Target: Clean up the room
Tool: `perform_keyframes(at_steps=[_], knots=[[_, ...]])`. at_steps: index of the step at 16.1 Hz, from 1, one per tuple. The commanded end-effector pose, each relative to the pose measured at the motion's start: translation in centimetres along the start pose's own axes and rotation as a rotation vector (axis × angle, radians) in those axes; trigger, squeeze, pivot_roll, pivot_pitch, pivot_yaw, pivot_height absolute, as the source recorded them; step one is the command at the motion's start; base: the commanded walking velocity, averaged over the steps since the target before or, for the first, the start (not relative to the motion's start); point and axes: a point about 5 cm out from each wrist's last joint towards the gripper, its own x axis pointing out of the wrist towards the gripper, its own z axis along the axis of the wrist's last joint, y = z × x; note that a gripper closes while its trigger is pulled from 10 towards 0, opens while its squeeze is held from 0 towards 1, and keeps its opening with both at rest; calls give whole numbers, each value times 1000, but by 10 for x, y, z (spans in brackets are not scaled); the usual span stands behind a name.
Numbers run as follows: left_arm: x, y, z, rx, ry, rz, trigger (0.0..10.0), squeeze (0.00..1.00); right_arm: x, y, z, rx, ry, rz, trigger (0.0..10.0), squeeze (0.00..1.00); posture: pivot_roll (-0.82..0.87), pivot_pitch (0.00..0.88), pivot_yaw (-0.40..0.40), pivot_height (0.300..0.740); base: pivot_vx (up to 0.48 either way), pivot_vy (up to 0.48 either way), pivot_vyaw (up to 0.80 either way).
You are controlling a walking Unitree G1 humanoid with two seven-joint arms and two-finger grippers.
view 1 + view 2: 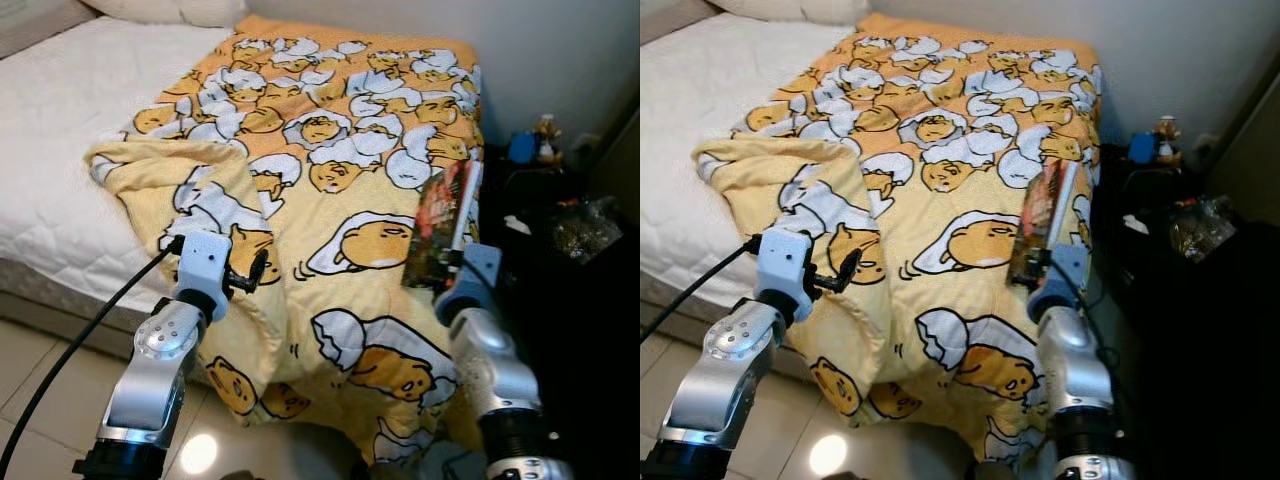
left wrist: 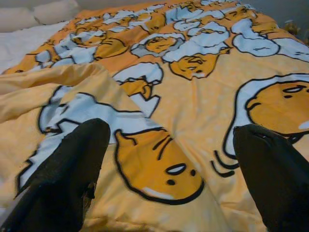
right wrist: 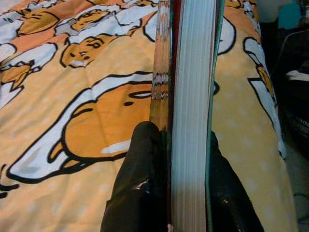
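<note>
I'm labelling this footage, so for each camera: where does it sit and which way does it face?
Left eye, right eye: on the head, looking down at the blanket on the bed; both arms show.
Left wrist: along the open left gripper at the blanket.
Right wrist: along the right gripper, clamping a book.
Shared: the book, the blanket.

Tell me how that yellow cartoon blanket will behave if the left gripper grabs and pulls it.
The blanket probably goes floppy: it already lies in soft folds and droops over the edge of the bed. It looks thin, so likely light, though it may drag across the mattress. The left gripper, open above a fold, would likely lift only a bunched part, not the whole sheet.
</note>
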Motion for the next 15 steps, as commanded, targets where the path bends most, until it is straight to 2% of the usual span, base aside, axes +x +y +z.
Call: perform_keyframes(at_steps=[1,4,15], knots=[[-1,2,-1,4,8,6,10000,0,2,10,10,3,-40,34,10000,0,39,0,-3,740,0,315,0],[0,3,-1,6,12,11,10000,0,3,9,10,2,-35,32,10000,0,40,0,-3,740,0,315,0],[0,5,-1,7,16,20,10000,0,4,8,10,-7,-19,25,10000,0,39,0,-6,740,0,311,-788]])
